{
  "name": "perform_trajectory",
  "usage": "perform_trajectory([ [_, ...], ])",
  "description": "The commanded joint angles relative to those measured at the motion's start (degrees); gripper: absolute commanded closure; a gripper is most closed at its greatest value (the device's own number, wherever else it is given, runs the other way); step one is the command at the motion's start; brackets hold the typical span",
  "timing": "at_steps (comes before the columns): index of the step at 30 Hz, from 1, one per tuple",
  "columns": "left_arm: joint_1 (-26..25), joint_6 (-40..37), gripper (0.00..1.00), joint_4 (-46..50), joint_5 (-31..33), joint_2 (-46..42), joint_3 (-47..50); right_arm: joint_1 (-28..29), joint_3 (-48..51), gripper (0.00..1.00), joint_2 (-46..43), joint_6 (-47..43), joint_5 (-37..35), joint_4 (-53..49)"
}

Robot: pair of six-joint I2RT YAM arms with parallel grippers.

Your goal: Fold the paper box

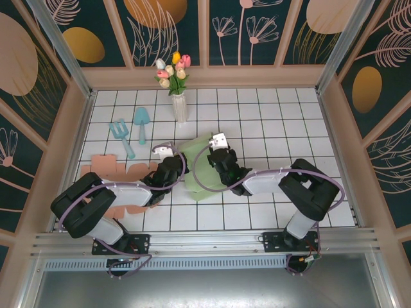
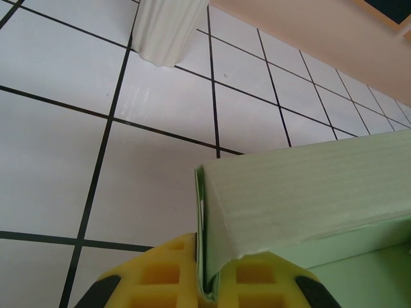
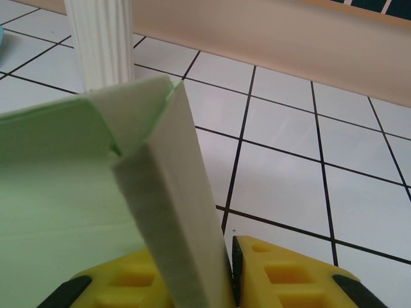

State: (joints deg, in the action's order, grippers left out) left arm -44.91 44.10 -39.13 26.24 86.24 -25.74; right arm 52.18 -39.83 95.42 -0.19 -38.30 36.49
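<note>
Item: paper box (image 1: pixel 198 172), mid-counter (image 1: pixel 276 122), btwn both claws. My left claw (image 2: pixel 205 285) is pressed tight, pinching one wall edge. My right claw (image 3: pixel 215 279) straddles a flap; can't tell if gripping. Judged light, thin card, creases easily. Hold near folds.

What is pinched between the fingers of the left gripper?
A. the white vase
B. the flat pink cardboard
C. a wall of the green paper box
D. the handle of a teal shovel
C: in the left wrist view, the left gripper has a thin wall of the green paper box squeezed between its yellow fingers.
</note>
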Motion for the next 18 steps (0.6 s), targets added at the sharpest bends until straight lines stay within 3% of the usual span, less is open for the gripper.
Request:
perform_trajectory([
  [1,-0.26,0.81,1.0,1.56,2.41,-0.34,-0.54,-0.42,-0.19,0.75,0.84,-0.89,-7.59,1.5],
  [8,-0.27,1.83,1.0,4.19,7.78,0.37,-0.69,-1.16,-0.43,0.81,0.69,2.85,-23.32,-6.17],
  [11,-0.24,1.88,1.0,4.33,8.72,1.01,-0.79,-1.39,-1.71,0.84,1.63,3.52,-25.91,-9.79],
  [13,-0.22,1.94,1.0,4.37,8.87,1.6,-1.2,-1.3,-2.18,0.84,2.11,4.14,-24.77,-10.69],
  [18,-0.18,2.1,1.0,4.08,7.44,2.7,-2.11,-1.55,1.69,0.8,-0.66,3.02,-7.37,-2.59],
])
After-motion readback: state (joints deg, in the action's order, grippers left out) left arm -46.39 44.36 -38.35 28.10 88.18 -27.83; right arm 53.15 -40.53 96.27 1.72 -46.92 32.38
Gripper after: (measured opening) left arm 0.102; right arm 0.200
